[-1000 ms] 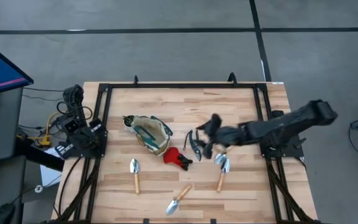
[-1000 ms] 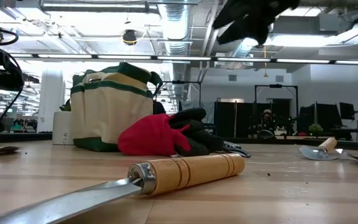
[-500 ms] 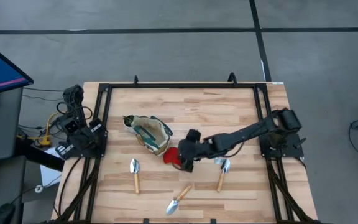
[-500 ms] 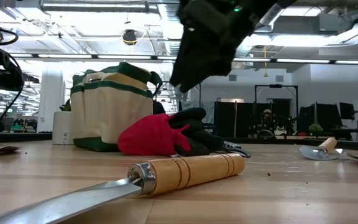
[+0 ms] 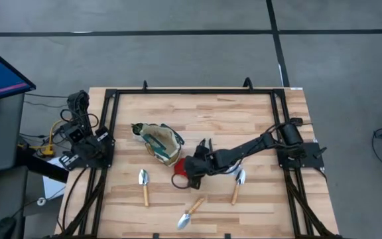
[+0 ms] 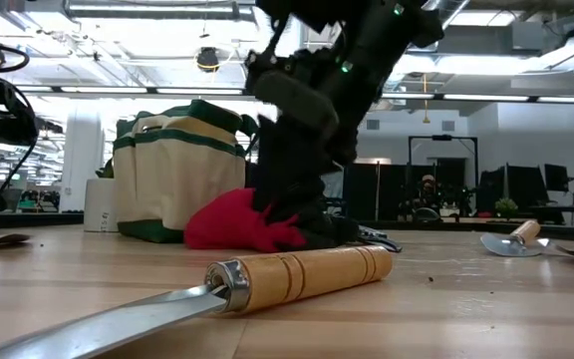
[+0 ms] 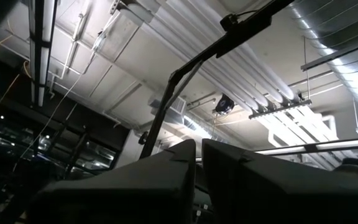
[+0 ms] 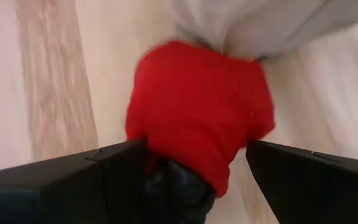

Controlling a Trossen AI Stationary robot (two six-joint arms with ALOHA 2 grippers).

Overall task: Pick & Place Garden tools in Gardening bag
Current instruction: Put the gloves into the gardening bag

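Note:
The red-and-black tool (image 5: pixel 178 168) is a soft red thing with a black end. It lies on the table just right of the beige, green-trimmed gardening bag (image 5: pixel 159 142), which stands upright (image 6: pixel 172 170). My right gripper (image 8: pixel 197 180) has come down over the red thing (image 8: pixel 197 106) and is open, one finger on either side of it. Three wooden-handled trowels (image 5: pixel 144 185) (image 5: pixel 191 214) (image 5: pixel 237 186) lie flat nearer the front edge. My right arm covers most of the dark shears (image 6: pixel 379 238). My left gripper (image 7: pixel 197 168) is shut, raised at the table's left edge. My right gripper comes at the red-and-black tool from above, slanting in from the table's right. Its fingers (image 8: pixel 73 180) stand on either side of the black end (image 8: pixel 173 186). I cannot tell whether they touch it. The tool lies on the table.
The nearest trowel's handle (image 6: pixel 297 274) lies close in front of the red thing. A black frame (image 5: pixel 194 93) borders the tabletop. Bare wood shows behind the bag toward the far edge (image 5: pixel 217 113).
My right gripper has swung toward the table's left and come down from above the shears onto the red-and-black tool, tipping more steeply downward. It has stayed open. The bag and trowels have kept their places.

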